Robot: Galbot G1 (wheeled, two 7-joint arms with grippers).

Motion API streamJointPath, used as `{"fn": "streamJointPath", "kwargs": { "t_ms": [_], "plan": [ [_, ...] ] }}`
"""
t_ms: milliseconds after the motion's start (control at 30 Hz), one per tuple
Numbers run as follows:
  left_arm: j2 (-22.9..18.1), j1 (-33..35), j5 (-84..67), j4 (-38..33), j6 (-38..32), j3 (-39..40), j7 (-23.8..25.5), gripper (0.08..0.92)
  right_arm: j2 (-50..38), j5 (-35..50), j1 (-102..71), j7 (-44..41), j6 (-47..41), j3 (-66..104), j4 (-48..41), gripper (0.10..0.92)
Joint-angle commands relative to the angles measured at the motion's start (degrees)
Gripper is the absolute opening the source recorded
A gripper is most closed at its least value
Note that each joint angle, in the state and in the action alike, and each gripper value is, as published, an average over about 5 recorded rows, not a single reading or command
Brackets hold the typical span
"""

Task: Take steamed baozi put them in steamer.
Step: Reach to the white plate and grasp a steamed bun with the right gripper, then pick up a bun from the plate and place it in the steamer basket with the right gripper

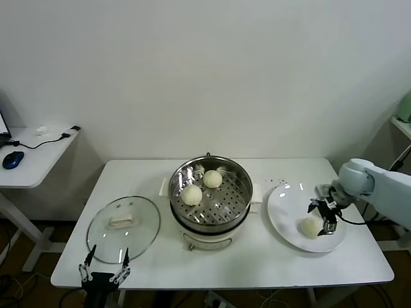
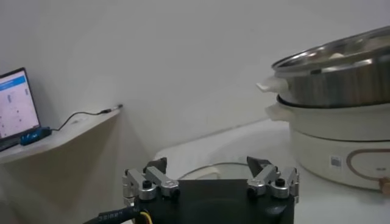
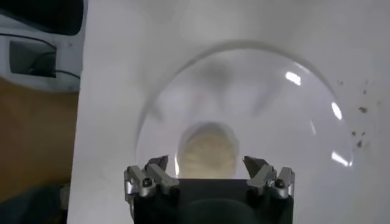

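Three steamed baozi show: two inside the steamer [image 1: 210, 196], at [image 1: 191, 195] and [image 1: 212, 179], and one [image 1: 311, 227] on the single white plate [image 1: 289, 204] right of the steamer. One glass lid [image 1: 123, 220] lies left of the steamer.

A long white rectangular table [image 1: 334, 269] is filling the middle of the scene. On its near left, a round clear glass lid [image 1: 123, 221] with a pale handle is lying flat. Over on the right, a flat round white plate [image 1: 286, 212] is sitting near the table's right edge. Far left, a white side desk [image 1: 32, 160] is carrying a dark blue computer mouse [image 1: 12, 160], a black cable [image 1: 48, 140] and a laptop with its screen glowing [image 2: 13, 103].
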Motion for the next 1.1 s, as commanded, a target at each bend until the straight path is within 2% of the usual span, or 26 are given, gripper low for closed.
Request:
{"fn": "streamJointPath", "kwargs": {
  "t_ms": [33, 567, 833, 1100],
  "plan": [
    [0.01, 0.07, 0.24, 0.60, -0.12, -0.35, -0.03, 0.823, 2.93, -4.44, -8.67, 1.46, 1.92, 8.32, -6.92, 0.823],
    [-0.01, -0.33, 0.28, 0.91, 0.12, -0.54, 0.01, 0.823, 5.73, -4.70, -8.33, -0.40, 2.00, 8.01, -8.97, 0.817],
    [0.00, -0.39, 0.26, 0.84, 0.13, -0.63, 0.01, 0.823, 5.20, -3.78, -6.99, -1.73, 1.93, 6.95, -7.75, 0.664],
    [0.01, -0.32, 0.24, 0.78, 0.08, -0.61, 0.00, 0.823, 4.67, -2.99, -6.06, -2.57, 2.30, 6.76, -7.62, 0.586]
  ]
}}
